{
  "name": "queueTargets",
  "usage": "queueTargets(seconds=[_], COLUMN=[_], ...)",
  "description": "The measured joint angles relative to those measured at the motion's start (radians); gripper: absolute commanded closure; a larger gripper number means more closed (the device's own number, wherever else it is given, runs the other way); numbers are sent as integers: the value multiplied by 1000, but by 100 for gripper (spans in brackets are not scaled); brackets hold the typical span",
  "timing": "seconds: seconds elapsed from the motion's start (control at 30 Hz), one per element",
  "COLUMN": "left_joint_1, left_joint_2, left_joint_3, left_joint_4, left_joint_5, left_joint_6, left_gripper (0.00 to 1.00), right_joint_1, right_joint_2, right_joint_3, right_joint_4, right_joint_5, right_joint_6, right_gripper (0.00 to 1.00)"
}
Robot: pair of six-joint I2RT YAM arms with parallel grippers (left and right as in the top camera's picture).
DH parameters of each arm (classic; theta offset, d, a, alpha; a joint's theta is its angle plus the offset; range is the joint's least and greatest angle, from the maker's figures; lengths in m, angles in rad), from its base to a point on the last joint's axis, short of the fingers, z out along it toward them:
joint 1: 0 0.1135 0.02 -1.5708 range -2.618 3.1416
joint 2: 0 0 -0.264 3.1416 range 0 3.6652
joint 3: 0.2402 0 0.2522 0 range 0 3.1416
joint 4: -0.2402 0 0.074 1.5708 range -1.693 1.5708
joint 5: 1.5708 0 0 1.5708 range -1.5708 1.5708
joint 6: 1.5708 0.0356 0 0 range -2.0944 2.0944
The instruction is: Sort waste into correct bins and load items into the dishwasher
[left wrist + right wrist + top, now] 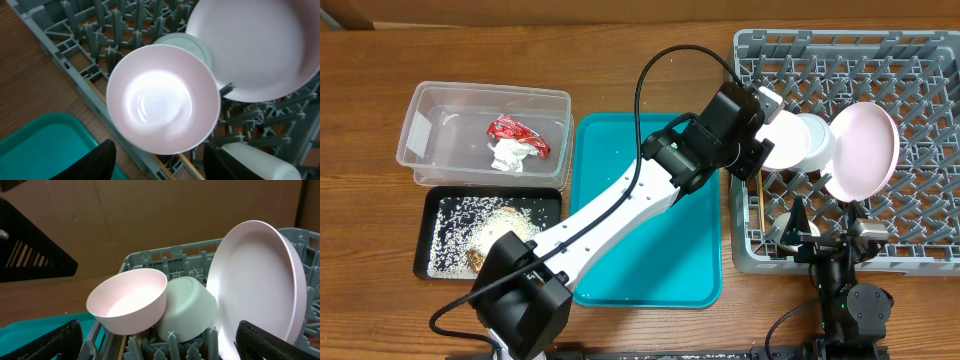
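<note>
Dish rack [820,50]: grey, pegged, upper right of the overhead view.

Plate [865,150]: large, round, pale pink. Standing on edge among the pegs, right of the rack's middle, leaning a little.

Small bowl [782,140]: white, tipped on its side near the rack's left wall, mouth turned toward the left wrist camera. Touching the second bowl.

Second bowl [187,310]: pale, also on its side, lodged between the small bowl and the plate, close against both.

Chopsticks [757,205]: thin, wooden, lying along the inside of the rack's left wall, below the small bowl in the overhead frame.

Left gripper [157,167]: reaching from lower left across the teal tray to the rack's left edge. Fingers part open, one at each side of the small bowl's lower rim, clamped on nothing. Contact with the rim not clear.

Right gripper [159,347]: at the rack's near edge, lower right of the overhead view. Fingers wide apart, empty, pointed at the bowls and plate.

Clear tub [420,105]: upper left. Red wrapper [517,131] and white tissue [506,156] inside, touching each other.

Black tray [423,265]: lower left, just below the tub. Rice scraps [470,225] scattered inside, with a brownish clump.

Teal tray [610,150]: centre, between the bins and the rack, partly under the left arm.
</note>
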Motion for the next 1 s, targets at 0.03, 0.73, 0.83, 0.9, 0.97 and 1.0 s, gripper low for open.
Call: queueTargets(seconds=[0.03, 0.73, 0.83, 0.9, 0.97, 1.0], left_joint_1=[0, 578, 702, 766, 819, 843], left_joint_2=[2, -507, -616, -664, -701, -719], left_joint_3=[0, 224, 228, 228, 228, 228], left_joint_4=[-3, -940, -1059, -1128, -1178, -1194], left_joint_5=[-13, -232, -239, -249, -258, -262], left_joint_6=[2, -116, -132, -135, -138, -138], left_gripper=[45, 0, 0, 0, 0, 0], right_joint_1=[0, 0, 0, 0, 0, 0], right_joint_2=[0, 0, 0, 0, 0, 0], right_joint_3=[0, 0, 0, 0, 0, 0], right_joint_4=[-1, 0, 0, 0, 0, 0], right_joint_5=[0, 0, -1, 0, -1, 0], right_joint_6=[0, 0, 0, 0, 0, 0], right_gripper=[0, 0, 0, 0, 0, 0])
